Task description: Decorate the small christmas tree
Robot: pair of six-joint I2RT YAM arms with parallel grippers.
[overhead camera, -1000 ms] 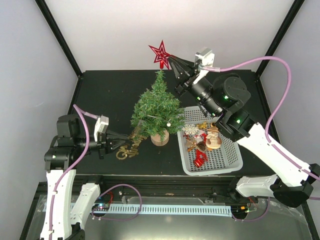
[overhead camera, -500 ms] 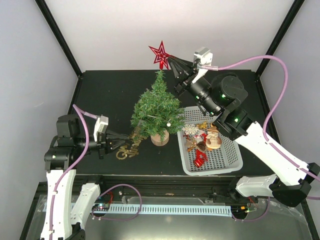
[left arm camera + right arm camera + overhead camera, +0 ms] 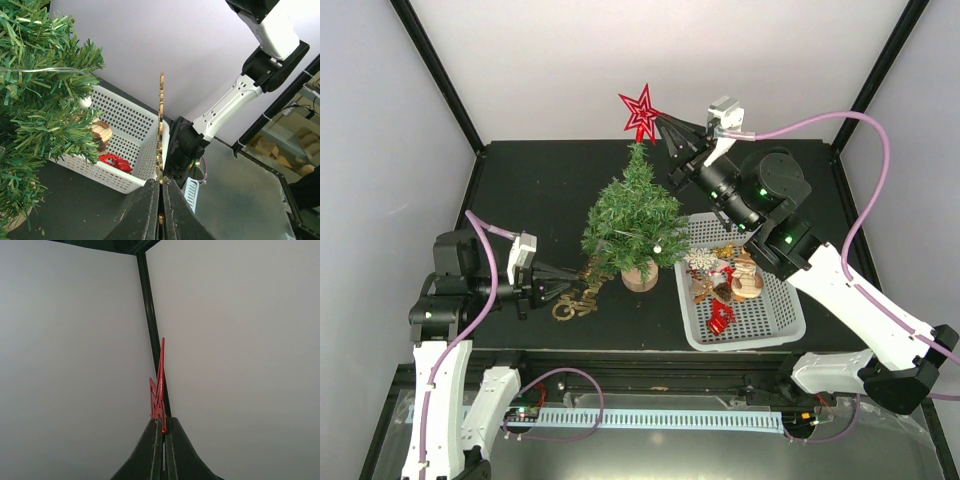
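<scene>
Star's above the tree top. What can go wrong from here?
The right gripper pinches the red star by one point; pushing it onto the small christmas tree may twist it loose.
An off-centre push could tip the tree on its wooden base.
The gold ornament in the left gripper, close to the lower branches, may snag.

We find bare table (image 3: 530,190) behind and to the left of the small christmas tree (image 3: 635,215). On its right the white basket (image 3: 750,343) sits just beside the base and blocks that side. The left gripper (image 3: 582,282), clamped on a gold ornament (image 3: 575,302), crowds the near-left branches. Above the tip, the right gripper (image 3: 660,118) and the red star (image 3: 641,110) pinched in it fill the overhead approach.
</scene>
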